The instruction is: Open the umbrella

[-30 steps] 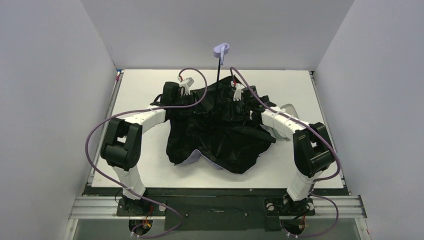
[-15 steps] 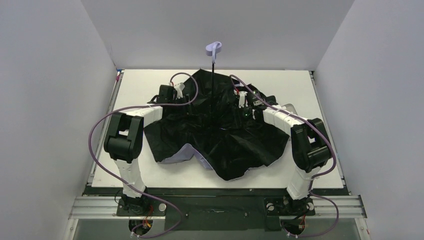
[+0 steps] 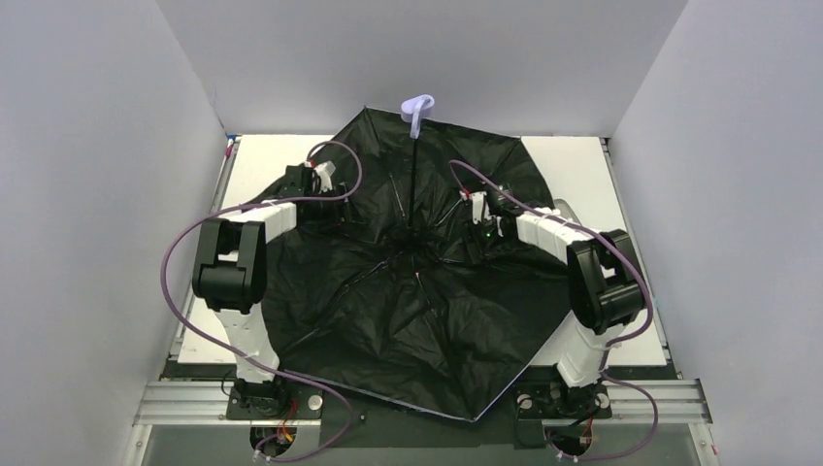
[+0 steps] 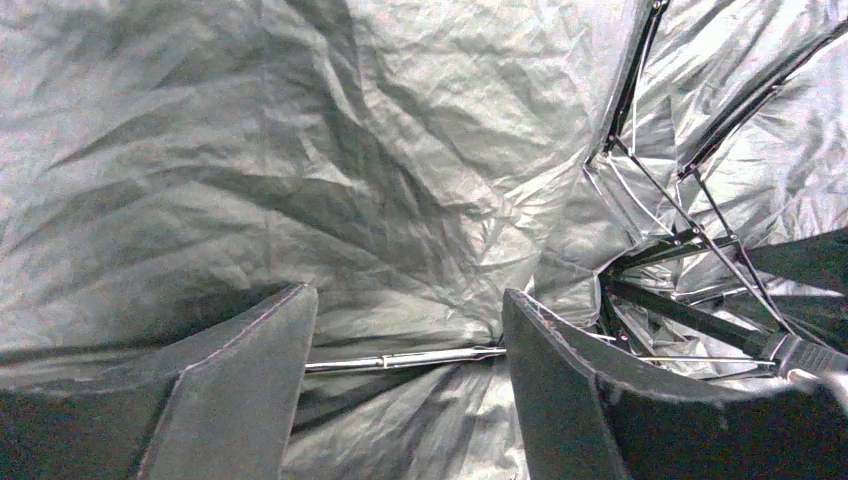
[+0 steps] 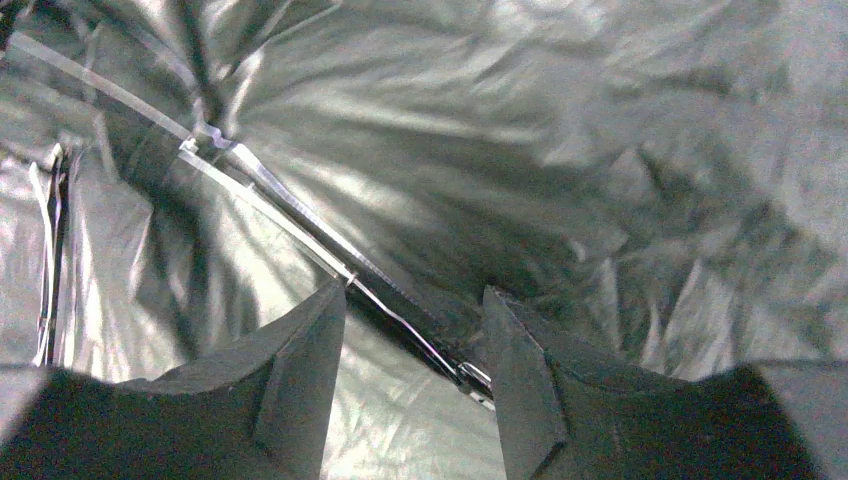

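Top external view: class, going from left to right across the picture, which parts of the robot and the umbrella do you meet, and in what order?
left arm → left claw → umbrella handle → right claw → right arm. The open black canopy spreads under all of these, so it has no single place in the order.

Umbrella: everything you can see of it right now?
The compact folding umbrella lies upside down on the white table, canopy spread, crinkled black lining up, thin metal ribs showing, a pale edge at the near rim. Its thin black shaft rises to a lavender handle. A rib runs between the parted fingers of the left gripper and the right gripper; contact unclear.
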### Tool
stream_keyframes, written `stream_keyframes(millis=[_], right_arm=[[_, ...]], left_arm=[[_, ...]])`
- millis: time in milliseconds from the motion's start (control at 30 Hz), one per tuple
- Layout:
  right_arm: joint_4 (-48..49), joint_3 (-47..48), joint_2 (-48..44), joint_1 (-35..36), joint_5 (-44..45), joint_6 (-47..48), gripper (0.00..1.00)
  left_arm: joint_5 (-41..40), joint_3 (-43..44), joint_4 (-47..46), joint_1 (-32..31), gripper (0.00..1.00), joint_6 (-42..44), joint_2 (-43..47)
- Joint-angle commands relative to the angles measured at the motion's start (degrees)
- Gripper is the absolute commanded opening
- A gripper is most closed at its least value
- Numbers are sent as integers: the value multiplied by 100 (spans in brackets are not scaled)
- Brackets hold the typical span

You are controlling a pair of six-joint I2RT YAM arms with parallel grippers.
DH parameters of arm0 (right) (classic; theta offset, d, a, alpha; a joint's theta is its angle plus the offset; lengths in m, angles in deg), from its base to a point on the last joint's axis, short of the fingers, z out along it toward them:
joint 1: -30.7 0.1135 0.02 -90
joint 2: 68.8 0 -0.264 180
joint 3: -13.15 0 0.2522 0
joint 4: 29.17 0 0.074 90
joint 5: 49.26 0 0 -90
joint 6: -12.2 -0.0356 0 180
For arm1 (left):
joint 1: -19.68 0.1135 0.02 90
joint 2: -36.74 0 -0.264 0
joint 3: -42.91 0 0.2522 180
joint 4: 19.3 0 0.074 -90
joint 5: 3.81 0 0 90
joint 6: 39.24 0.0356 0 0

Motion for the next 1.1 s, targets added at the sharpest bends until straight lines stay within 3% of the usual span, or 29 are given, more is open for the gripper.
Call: stream_keyframes(millis=[0, 167, 533, 767, 900, 1067], right_arm=[[210, -100, -1043, 145, -505, 178, 50], [603, 40, -1563, 431, -1148, -314, 51], [788, -333, -1642, 775, -1173, -595, 48], [783, -619, -1456, 349, -994, -342, 47], [769, -632, -1636, 186, -755, -11, 47], [783, -278, -1938, 118, -620, 51, 53]], left_arm=[[714, -214, -405, -39, 68, 355, 603], [1172, -845, -1717, -41, 68, -67, 1536], [1049, -1950, -1091, -69, 59, -538, 2412], [929, -2444, -1092, -3, 57, -662, 2404], [894, -2462, -1235, 25, 61, -370, 2419], [1015, -2056, -1811, -4, 71, 756, 2748]])
